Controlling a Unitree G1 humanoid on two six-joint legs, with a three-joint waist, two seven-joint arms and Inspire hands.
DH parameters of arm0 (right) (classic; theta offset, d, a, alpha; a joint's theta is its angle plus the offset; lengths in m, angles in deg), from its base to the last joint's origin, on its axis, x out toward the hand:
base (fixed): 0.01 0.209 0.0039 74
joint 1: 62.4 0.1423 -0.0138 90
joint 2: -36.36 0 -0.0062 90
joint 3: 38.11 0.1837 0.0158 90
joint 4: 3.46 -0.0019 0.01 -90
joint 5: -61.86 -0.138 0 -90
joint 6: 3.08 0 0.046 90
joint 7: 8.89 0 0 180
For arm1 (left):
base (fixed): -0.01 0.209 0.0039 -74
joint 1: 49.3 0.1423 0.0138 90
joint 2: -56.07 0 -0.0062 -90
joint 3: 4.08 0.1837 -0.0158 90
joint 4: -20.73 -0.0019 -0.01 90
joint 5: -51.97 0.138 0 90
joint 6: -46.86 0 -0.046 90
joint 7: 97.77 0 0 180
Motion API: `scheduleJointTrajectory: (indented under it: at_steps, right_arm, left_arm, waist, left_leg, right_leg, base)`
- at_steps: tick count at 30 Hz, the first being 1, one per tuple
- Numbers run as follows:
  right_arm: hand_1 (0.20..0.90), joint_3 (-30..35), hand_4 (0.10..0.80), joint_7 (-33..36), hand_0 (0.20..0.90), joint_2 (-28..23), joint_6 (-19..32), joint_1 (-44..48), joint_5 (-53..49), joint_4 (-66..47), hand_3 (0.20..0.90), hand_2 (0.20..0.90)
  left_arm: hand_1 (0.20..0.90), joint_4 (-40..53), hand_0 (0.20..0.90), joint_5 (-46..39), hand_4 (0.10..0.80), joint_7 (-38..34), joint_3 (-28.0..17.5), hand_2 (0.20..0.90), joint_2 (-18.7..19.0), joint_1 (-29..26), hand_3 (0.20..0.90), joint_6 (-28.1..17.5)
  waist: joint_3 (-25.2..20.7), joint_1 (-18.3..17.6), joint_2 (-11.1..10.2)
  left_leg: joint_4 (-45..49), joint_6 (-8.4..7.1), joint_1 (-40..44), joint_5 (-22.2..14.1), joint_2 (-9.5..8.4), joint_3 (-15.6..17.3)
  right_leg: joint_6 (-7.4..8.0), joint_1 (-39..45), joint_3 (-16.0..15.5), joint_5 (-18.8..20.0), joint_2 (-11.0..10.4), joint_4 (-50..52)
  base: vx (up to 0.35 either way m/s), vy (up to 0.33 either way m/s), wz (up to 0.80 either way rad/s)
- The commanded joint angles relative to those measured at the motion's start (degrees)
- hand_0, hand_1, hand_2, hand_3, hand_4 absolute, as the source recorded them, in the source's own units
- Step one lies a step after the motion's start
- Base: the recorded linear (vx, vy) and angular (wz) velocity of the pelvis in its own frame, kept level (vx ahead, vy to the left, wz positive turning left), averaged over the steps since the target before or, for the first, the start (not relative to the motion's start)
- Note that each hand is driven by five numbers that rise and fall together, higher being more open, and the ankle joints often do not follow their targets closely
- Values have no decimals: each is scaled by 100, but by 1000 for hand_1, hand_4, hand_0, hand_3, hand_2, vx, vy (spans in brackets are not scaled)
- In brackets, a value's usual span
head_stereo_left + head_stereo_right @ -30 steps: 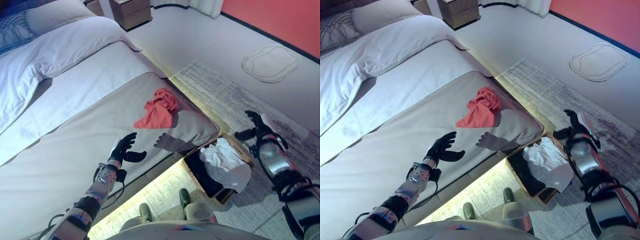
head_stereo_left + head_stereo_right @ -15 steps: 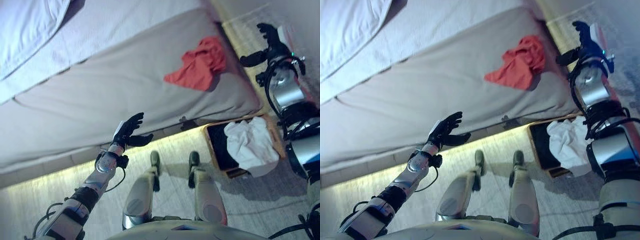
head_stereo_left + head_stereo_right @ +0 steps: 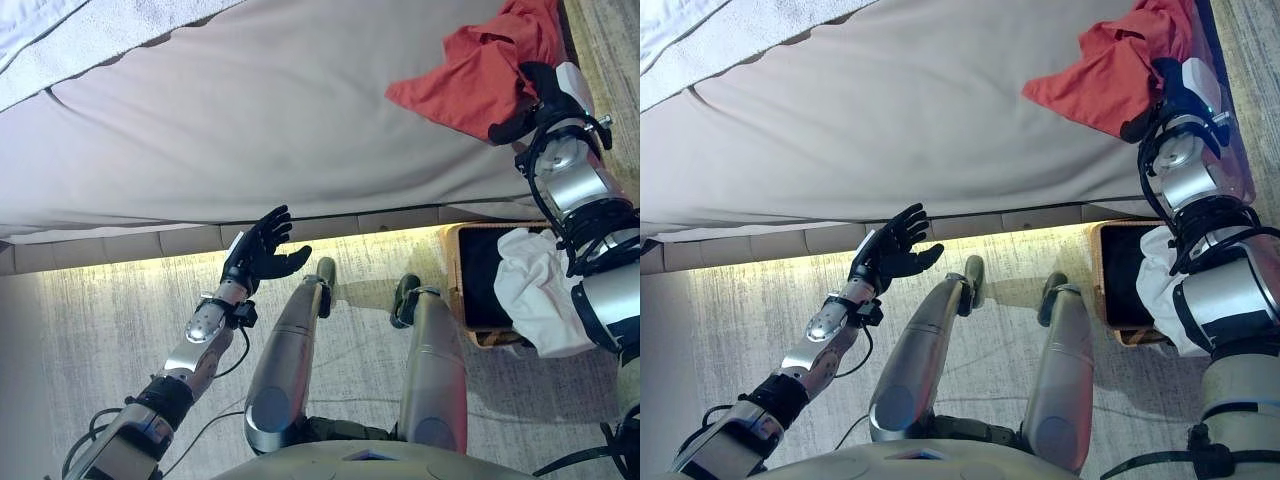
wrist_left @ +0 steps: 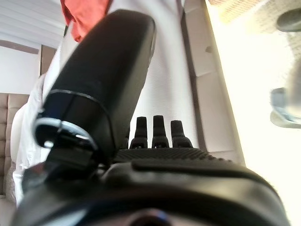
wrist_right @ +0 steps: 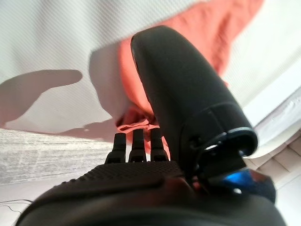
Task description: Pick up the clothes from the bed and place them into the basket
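Red cloth, a crumpled garment [image 3: 478,75], lies on the grey mattress [image 3: 250,120] close to its floor-side edge, and it is the thing I am after. My right hand [image 3: 535,95] is over the garment's nearer hem; the right wrist view shows its fingers [image 5: 133,146] extended and its thumb raised, so it is spread and has nothing in it yet. The wicker basket [image 3: 462,300] sits on the carpet [image 3: 90,330] just beyond that mattress edge, beside my right forearm, and a white garment [image 3: 535,290] already spills over its rim.

My worry is the grasp. If I close while only the hem is under the fingers, I judge the cloth could slip out or trail off the mattress onto the carpet short of the basket. The white garment draped over the rim could also be dragged out if my forearm brushes it on the way across.

My left hand [image 3: 262,255] hangs well apart from the garment, off the mattress and above the carpet, palm facing inward with fingers spread and empty. It plays no part for now.
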Motion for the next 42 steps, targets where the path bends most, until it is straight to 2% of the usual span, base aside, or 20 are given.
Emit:
scheduleJointTrajectory:
  at_steps: [1,5,10,11,12,13,19,24,29,35,42]
  right_arm:
    - [900,-209,800,130,900,-340,197,1028,-248,148,900,900]
    - [900,-270,800,266,900,-375,351,1322,-501,354,900,900]
    - [900,-180,800,316,900,-431,521,1522,-1018,281,900,900]
    - [827,-150,715,322,827,-436,582,1551,-1102,270,815,827]
    - [531,-115,369,332,531,-438,663,1581,-1175,282,469,531]
    - [300,-77,100,363,300,-440,771,1620,-1244,316,200,300]
    - [300,401,100,760,300,-441,1391,1657,-1977,187,200,300]
    - [300,670,100,825,300,-483,1547,1605,-2198,114,200,300]
    - [300,702,100,772,300,-604,1483,1660,-2159,139,200,300]
    - [300,732,100,618,300,-725,1480,1666,-2257,462,200,300]
    - [300,734,100,358,300,-930,1520,1623,-2338,790,200,300]
  left_arm:
    - [900,995,900,-62,800,-128,-252,900,167,205,900,-498]
    - [900,1198,900,-78,800,-251,-301,900,286,337,900,-431]
    - [900,1300,900,-140,800,-166,-395,900,410,578,900,-509]
    - [900,1343,900,-138,800,-154,-425,900,422,621,900,-521]
    - [900,1387,900,-132,800,-164,-447,900,432,646,900,-532]
    - [900,1436,900,-128,800,-182,-470,900,444,669,900,-525]
    - [900,1503,900,-131,800,-92,-626,900,533,875,900,-534]
    - [900,1414,900,-107,800,4,-670,900,543,1019,900,-640]
    - [900,1303,900,-109,800,104,-742,900,546,1111,900,-717]
    - [900,1196,900,32,800,129,-697,900,507,1043,900,-786]
    - [900,1047,900,87,800,-21,-616,900,474,910,900,-671]
  waist:
    - [-223,120,246]
    - [-223,250,307]
    - [-223,351,340]
    - [-223,368,342]
    - [-223,386,345]
    - [-223,403,344]
    - [-223,493,325]
    - [-223,507,281]
    - [-223,531,177]
    - [-259,563,16]
    - [-678,577,-211]
  left_leg:
    - [719,380,-233,-910,-281,43]
    - [1012,460,-664,-980,-333,5]
    - [1133,480,-909,-940,-372,-34]
    - [1139,483,-927,-932,-373,-37]
    - [1145,489,-936,-919,-376,-42]
    - [1147,494,-934,-917,-373,-46]
    - [1238,432,-817,-825,-347,-91]
    - [1189,389,-583,-740,-332,-115]
    - [1028,354,-200,-671,-311,-129]
    - [204,289,639,-482,-272,-132]
    - [-878,232,1531,-280,-135,-201]
  right_leg:
    - [-287,8,-247,-291,344,209]
    - [-303,-429,-291,-354,339,524]
    - [-319,-647,-334,-400,357,696]
    - [-322,-662,-346,-403,364,705]
    - [-325,-666,-362,-404,363,709]
    - [-328,-655,-377,-406,361,706]
    - [-356,-451,-452,-503,338,749]
    - [-384,-161,-493,-540,336,668]
    - [-402,286,-561,-525,322,459]
    - [-343,1146,-664,-395,258,-186]
    - [-240,2129,-849,-78,256,-1374]
  base:
    - [-5,-27,10]
    - [-9,-43,7]
    - [-7,-23,6]
    - [0,0,0]
    - [-13,-10,7]
    - [-12,-12,9]
    - [-7,-19,3]
    - [3,2,1]
    - [13,10,2]
    - [9,18,5]
    - [38,34,-2]
